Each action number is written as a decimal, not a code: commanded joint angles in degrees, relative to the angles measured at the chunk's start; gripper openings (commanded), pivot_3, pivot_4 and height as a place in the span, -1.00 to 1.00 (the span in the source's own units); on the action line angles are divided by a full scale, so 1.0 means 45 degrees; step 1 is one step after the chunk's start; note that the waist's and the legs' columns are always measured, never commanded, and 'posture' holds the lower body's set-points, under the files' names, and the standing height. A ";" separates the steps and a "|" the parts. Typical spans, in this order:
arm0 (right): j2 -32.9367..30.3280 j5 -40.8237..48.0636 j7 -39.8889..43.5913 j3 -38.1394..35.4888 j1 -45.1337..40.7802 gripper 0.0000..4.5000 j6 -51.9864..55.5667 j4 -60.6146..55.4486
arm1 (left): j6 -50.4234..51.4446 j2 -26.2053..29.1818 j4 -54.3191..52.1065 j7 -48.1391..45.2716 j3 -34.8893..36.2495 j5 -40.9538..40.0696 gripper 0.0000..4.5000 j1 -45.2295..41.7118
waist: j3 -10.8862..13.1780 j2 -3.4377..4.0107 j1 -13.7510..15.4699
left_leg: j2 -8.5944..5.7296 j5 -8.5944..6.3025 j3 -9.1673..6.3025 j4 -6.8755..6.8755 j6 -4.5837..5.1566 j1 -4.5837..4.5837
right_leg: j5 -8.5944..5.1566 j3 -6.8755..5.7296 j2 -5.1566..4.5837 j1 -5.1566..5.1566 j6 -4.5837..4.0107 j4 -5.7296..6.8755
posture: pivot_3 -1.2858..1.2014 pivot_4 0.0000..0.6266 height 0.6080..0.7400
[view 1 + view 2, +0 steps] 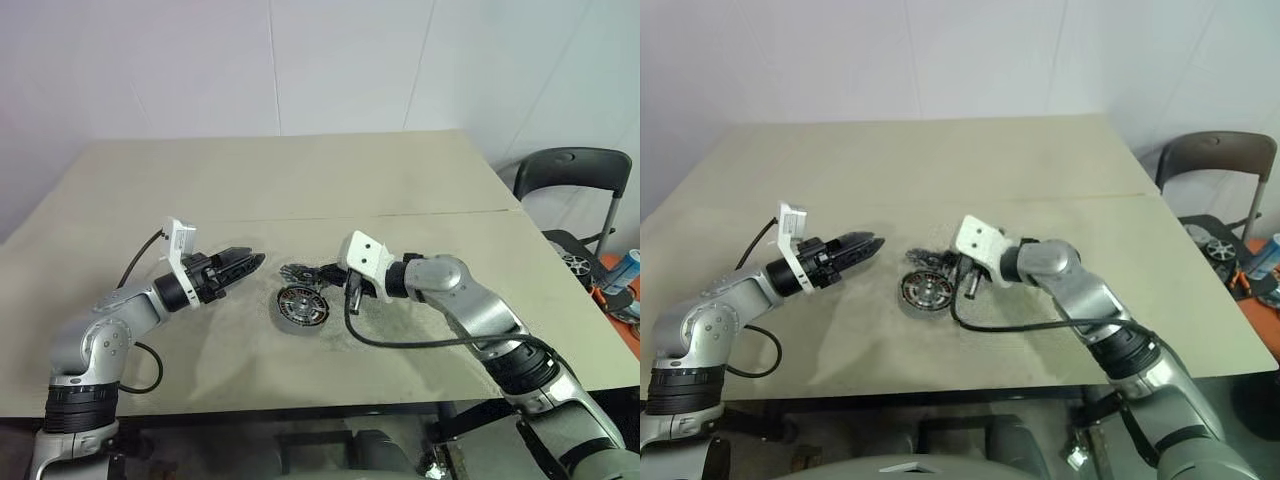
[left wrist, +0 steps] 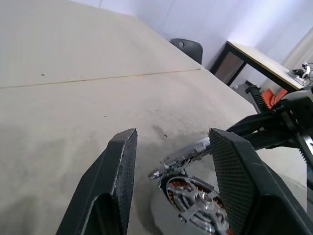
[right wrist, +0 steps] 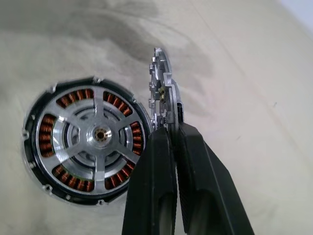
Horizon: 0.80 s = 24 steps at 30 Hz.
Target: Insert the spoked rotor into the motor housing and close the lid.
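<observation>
A wide, matte beige bench (image 1: 300,180) with a faint seam across it carries the scene. On the left, the left gripper (image 1: 252,263), two tapering black fingers with a woven, textured face, hovers well above the bench and points toward the centre; its jaws stand partly apart and hold nothing. Just to its right the motor housing (image 1: 301,305) lies flat on the bench: a round dark-rimmed disc with a ring of copper-coloured windings. The spoked rotor (image 3: 95,137) already sits inside it (silver-grey metal, broad flat spokes meeting a small shiny hub, the copper showing through the gaps). Right of the housing, the right gripper (image 3: 166,134) reaches in from the right with its jaws pressed together on the edge of the lid (image 3: 161,88), a thin grey metal disc held on edge, tilted, just above and beside the housing's rim. A black cable loops from that wrist down onto the bench. At the far right stands a black chair (image 1: 575,170).
</observation>
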 commanded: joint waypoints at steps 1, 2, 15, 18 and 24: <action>-0.0449 -0.1609 -0.0649 -0.0400 0.0190 -0.98 -0.2667 0.0017 | -0.0082 0.0014 -0.0129 -0.0019 0.0108 -0.0073 0.10 -0.0504 | 0.0006 -0.0003 0.0049 | -0.0002 0.0000 0.0002 0.0021 0.0000 -0.0005 | 0.0003 0.0000 0.0000 0.0005 -0.0004 0.0000 | 0.03 -1.00 1.00; -0.0496 -0.2002 -0.0881 -0.0501 0.0268 -0.98 -0.3363 0.0090 | -0.0048 -0.0011 -0.0136 -0.0012 0.0064 -0.0089 0.10 -0.0563 | 0.0009 -0.0009 0.0057 | -0.0004 0.0000 0.0003 0.0044 0.0000 -0.0008 | 0.0004 0.0001 0.0000 0.0012 -0.0005 -0.0001 | 0.03 -1.00 1.00; -0.0887 -0.5364 -0.3525 -0.1024 0.2867 -0.98 -0.9733 0.1344 | 0.0250 -0.0442 -0.0130 0.0225 -0.0262 -0.0104 0.10 -0.1144 | 0.0011 -0.0017 0.0139 | -0.0003 0.0003 0.0027 0.0062 -0.0002 0.0012 | 0.0049 0.0028 0.0014 0.0023 -0.0021 0.0021 | 0.03 -1.00 1.00; -0.0603 -0.6135 -0.4115 -0.0835 0.2736 -0.98 -1.0135 0.2408 | 0.0309 -0.0415 -0.0057 0.0239 -0.0247 -0.0119 0.10 -0.1269 | 0.0010 -0.0022 0.0172 | -0.0005 0.0004 0.0029 0.0080 -0.0002 0.0019 | 0.0041 0.0032 0.0015 0.0025 -0.0037 0.0054 | 0.03 -1.00 1.00; -0.0404 -0.7673 -0.5157 -0.0411 0.2650 -0.98 -1.1565 0.3926 | 0.0461 -0.0362 -0.0119 0.0310 -0.0177 -0.0169 0.10 -0.1357 | 0.0010 -0.0030 0.0213 | -0.0006 0.0007 0.0033 0.0116 -0.0004 0.0092 | 0.0033 0.0037 0.0023 0.0089 -0.0048 0.0100 | 0.03 -1.00 1.00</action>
